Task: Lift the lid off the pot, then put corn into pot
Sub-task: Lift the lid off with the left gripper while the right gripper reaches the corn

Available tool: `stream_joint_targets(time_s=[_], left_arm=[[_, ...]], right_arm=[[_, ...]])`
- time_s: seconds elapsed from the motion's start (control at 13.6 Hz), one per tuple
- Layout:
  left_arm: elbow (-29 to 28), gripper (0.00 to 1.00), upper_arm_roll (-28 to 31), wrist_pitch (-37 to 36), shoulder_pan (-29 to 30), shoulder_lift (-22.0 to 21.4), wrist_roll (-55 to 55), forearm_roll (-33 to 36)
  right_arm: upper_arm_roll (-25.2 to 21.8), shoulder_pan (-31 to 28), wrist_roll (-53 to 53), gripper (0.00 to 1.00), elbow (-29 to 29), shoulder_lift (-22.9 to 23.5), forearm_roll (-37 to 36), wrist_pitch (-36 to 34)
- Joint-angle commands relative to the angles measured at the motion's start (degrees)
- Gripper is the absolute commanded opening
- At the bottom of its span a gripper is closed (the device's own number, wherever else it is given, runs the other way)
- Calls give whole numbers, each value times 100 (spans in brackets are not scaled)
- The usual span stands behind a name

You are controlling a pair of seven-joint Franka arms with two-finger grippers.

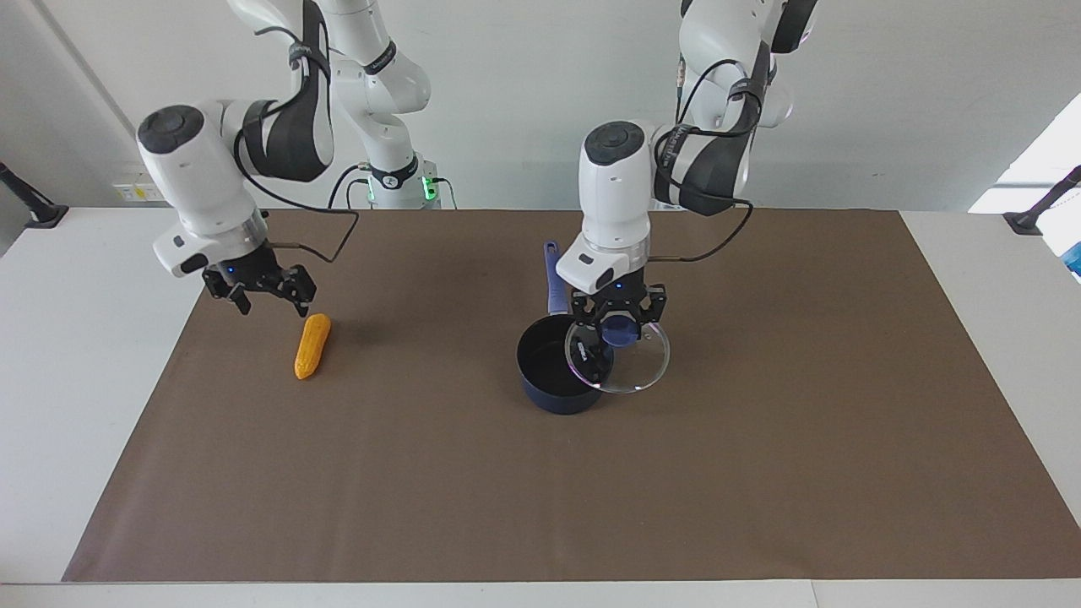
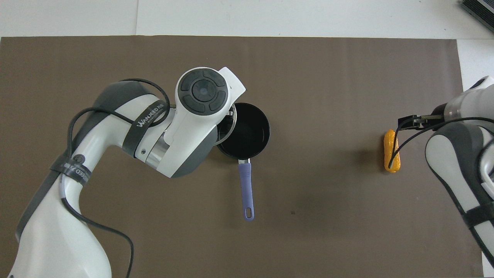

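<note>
Lid (image 1: 623,361): clear glass disc, blue knob clamped in the left gripper (image 1: 619,329), held tilted over the round navy pot's (image 1: 553,380) rim. Corn (image 1: 312,345): bumpy orange cob on brown mat (image 1: 760,473) toward the right arm's end; right gripper (image 1: 263,291), fingers apart, well above it.

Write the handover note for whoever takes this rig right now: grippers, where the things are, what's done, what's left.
Left gripper: shut on the blue knob of the lid, held in the air, tilted, partly over the pot's rim toward the left arm's end of the table.
Right gripper: open, empty, in the air well above the corn, not touching it.
Pot: mid-mat, uncovered and empty, handle pointing toward the robots.
Corn: lying on the mat toward the right arm's end.
Done: lid off the pot.
Left: set the lid aside, grasp the corn, put it into the pot.
</note>
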Motion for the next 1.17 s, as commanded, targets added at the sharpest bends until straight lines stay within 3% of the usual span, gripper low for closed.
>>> stream_joint_targets(time_s=[0.0, 0.37, 0.51, 0.66, 0.73, 0.81, 0.88, 0.95, 1.1], left_arm=[[-355, 0, -43, 164, 412, -236, 390, 97], [-1039, 0, -52, 893, 1432, -385, 1708, 45], [-1425, 0, -70, 1410, 1792, -499, 2139, 27], [-1576, 0, -87, 1641, 2275, -508, 2963, -278], [-1585, 0, -70, 1650, 2468, -508, 3516, -585], [-1585, 0, -70, 1650, 2697, -508, 3974, -780], [-1585, 0, -78, 1650, 2899, -499, 4396, -877], [-1594, 0, -70, 1650, 2988, -465, 4722, -957], [-1611, 0, -52, 1737, 3128, -403, 4866, -957]], right_arm=[[36, -55, 107, 100, 26, 407, -69, 328], [36, -116, 336, 100, -738, 478, -69, 390], [36, -169, 275, 100, -949, 487, -69, 748], [28, -178, 205, 100, -1046, 487, -69, 786], [27, -170, -5, 92, -1081, 479, -78, 786], [36, -170, -129, 71, -1073, 478, -78, 786], [36, -161, -147, 29, -1047, 487, -95, 768], [36, -109, -122, 0, -1020, 505, -113, 777], [45, -99, -139, 0, -679, 636, -113, 699]])
